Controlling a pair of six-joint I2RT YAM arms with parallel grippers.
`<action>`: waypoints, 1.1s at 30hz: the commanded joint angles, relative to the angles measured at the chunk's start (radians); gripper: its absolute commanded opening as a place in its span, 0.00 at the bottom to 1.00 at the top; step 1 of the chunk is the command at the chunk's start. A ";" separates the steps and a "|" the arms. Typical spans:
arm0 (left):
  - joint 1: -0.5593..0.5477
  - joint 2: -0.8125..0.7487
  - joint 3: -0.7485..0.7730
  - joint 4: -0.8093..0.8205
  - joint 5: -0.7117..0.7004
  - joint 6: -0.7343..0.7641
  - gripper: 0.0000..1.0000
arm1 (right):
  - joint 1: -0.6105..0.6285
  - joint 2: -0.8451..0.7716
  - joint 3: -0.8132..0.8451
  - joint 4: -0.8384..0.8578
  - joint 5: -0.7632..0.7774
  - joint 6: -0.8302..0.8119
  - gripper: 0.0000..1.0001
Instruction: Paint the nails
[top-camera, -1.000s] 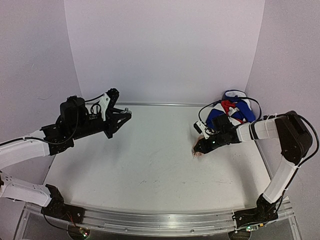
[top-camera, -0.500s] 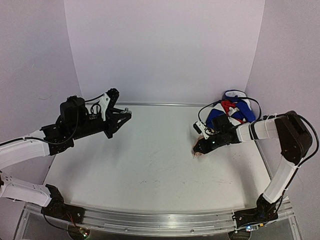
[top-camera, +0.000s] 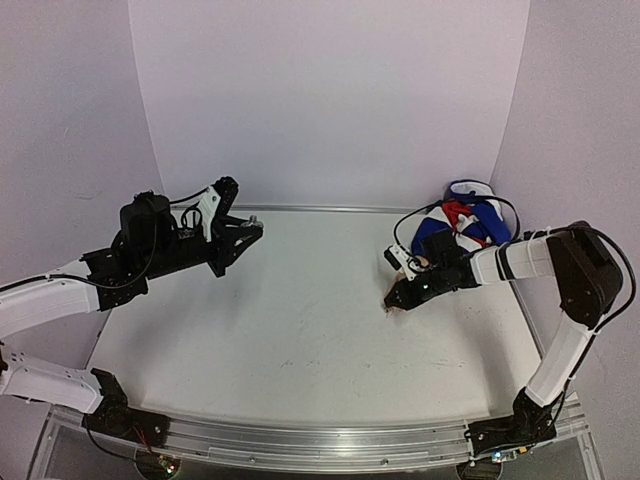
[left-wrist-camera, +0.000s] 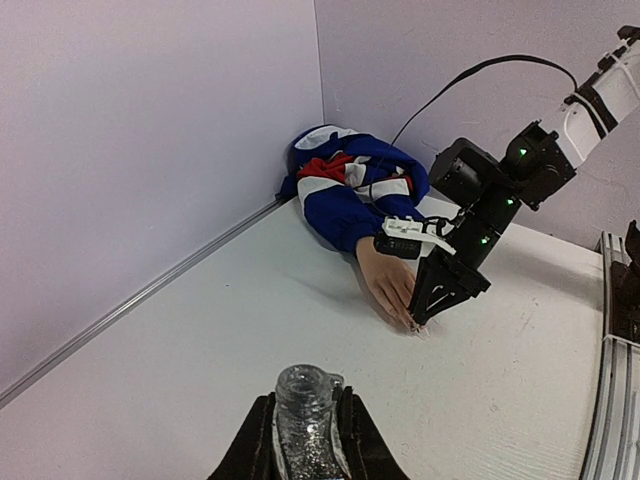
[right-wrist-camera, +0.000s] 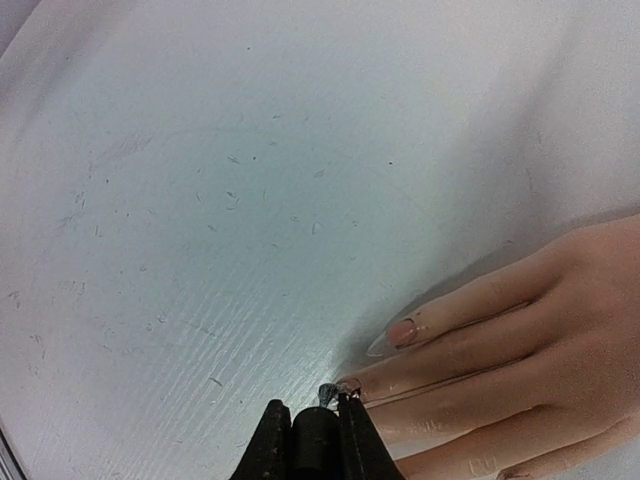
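Note:
The mannequin hand (right-wrist-camera: 520, 370) lies palm down at the right, its blue, white and red sleeve (top-camera: 465, 222) behind it. My right gripper (right-wrist-camera: 318, 412) is shut on a black brush cap (right-wrist-camera: 317, 440). The glittery brush tip (right-wrist-camera: 327, 393) touches one nail (right-wrist-camera: 349, 385); another nail (right-wrist-camera: 400, 332) shows pink with a clear tip. From above, the right gripper (top-camera: 399, 296) hovers over the fingertips (top-camera: 396, 309). My left gripper (left-wrist-camera: 305, 402) is shut on an open glass bottle (left-wrist-camera: 305, 420) of glitter polish, held above the table at the left (top-camera: 250, 228). The left wrist view also shows the hand (left-wrist-camera: 385, 285).
White table (top-camera: 300, 320) with purple walls behind and at both sides. A metal rail (top-camera: 320, 442) runs along the near edge. The right arm's cable (left-wrist-camera: 480, 75) loops above the sleeve.
My right gripper has crept slightly left and towards the front along the fingertips. The left arm and bottle have stayed still.

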 joint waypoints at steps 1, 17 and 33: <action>0.007 -0.020 0.035 0.027 0.013 -0.003 0.00 | 0.012 0.010 0.025 -0.019 -0.025 -0.006 0.00; 0.006 -0.027 0.034 0.027 0.014 -0.005 0.00 | 0.016 -0.098 -0.012 0.012 0.085 0.009 0.00; 0.006 -0.015 0.041 0.027 0.019 -0.009 0.00 | 0.017 -0.051 0.006 0.001 0.085 0.009 0.00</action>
